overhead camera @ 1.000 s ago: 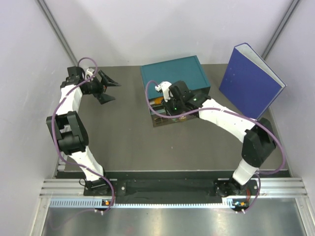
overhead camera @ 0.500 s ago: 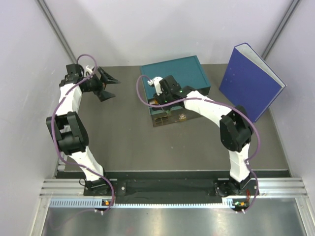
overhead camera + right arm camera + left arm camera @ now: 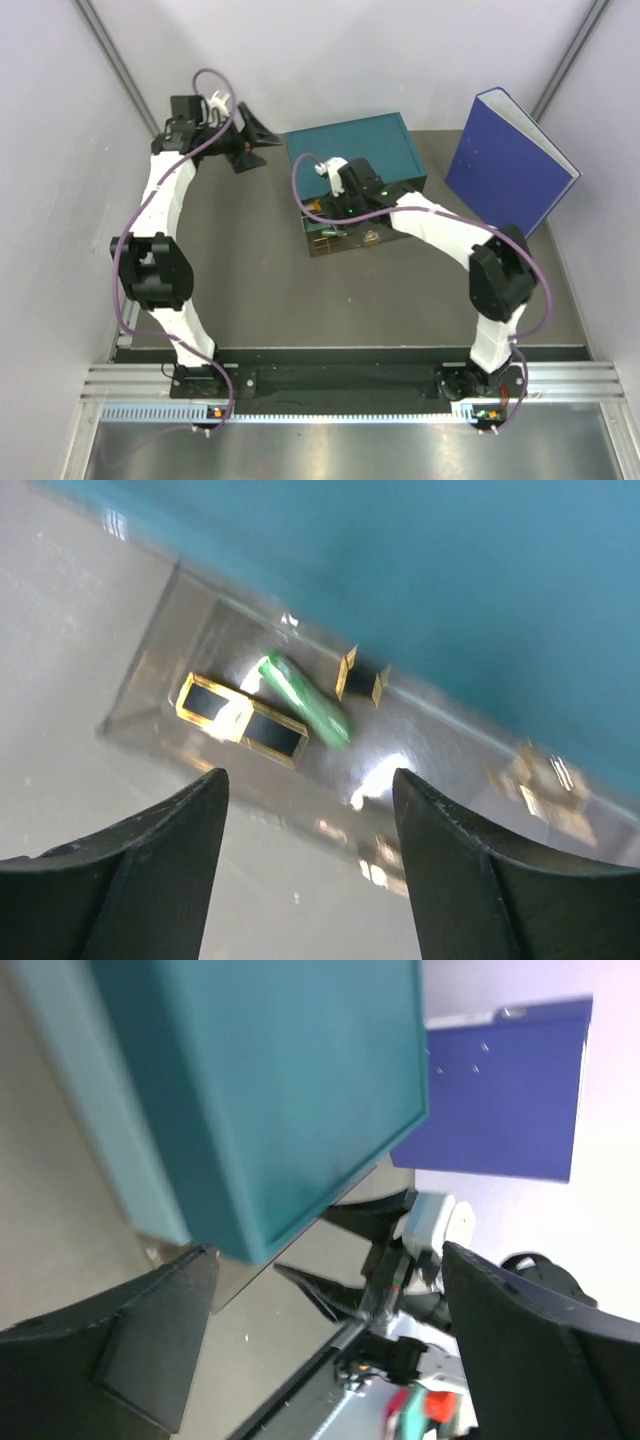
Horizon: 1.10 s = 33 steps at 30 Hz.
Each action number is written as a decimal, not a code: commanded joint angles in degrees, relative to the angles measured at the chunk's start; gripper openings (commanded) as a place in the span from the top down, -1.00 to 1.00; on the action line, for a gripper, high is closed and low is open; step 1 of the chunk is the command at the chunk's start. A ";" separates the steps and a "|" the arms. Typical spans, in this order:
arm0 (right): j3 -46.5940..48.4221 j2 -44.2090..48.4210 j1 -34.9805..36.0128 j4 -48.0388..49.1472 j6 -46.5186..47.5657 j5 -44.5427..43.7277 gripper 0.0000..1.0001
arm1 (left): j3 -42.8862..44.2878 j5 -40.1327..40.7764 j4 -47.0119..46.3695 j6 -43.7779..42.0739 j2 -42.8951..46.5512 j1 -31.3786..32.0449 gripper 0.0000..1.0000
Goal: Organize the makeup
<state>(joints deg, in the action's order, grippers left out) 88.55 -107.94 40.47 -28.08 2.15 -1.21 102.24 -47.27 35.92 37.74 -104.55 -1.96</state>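
The teal drawer box (image 3: 355, 160) has its clear drawer (image 3: 345, 240) pulled out toward the front. In the right wrist view the drawer (image 3: 160, 650) holds a pair of black-and-gold cases (image 3: 240, 716), a green capsule (image 3: 305, 700) and a small black-and-gold case (image 3: 362, 678). My right gripper (image 3: 310, 880) hangs open and empty above the drawer's front edge; in the top view it (image 3: 325, 210) is over the drawer. My left gripper (image 3: 248, 137) is open and empty at the back left, beside the box. Its wrist view shows the box (image 3: 270, 1090) close up between its fingers (image 3: 130, 1350).
A big blue binder (image 3: 510, 165) stands upright at the back right; it also shows in the left wrist view (image 3: 500, 1100). Grey walls close in the table on the left, back and right. The right arm reaches across the table's middle.
My left arm has swung from the far left toward the back, and its gripper is now next to the teal box's left corner. My right gripper has shifted slightly over the drawer.
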 commanded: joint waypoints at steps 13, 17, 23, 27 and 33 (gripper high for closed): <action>-27.27 19.44 -1.89 9.88 -6.37 0.94 1.00 | 13.96 17.03 4.60 -5.22 -12.42 14.70 0.83; -31.86 18.56 -1.88 13.48 -8.39 2.53 1.00 | 13.96 17.56 4.07 -3.90 -14.53 15.31 1.00; -32.39 15.84 -1.80 17.96 -9.88 -1.85 1.00 | 13.87 16.24 4.16 -3.72 -16.03 15.49 1.00; -32.04 13.38 -1.71 22.53 -10.15 -8.26 1.00 | 13.69 15.54 4.68 -4.16 -16.47 15.49 1.00; -32.13 8.98 -0.66 34.30 -11.12 -18.10 1.00 | 13.25 14.92 5.82 -5.04 -16.82 15.49 1.00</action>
<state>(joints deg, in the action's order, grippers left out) 55.18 -96.77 39.27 -5.39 -7.68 -10.46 114.13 -31.33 40.82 33.89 -120.64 13.34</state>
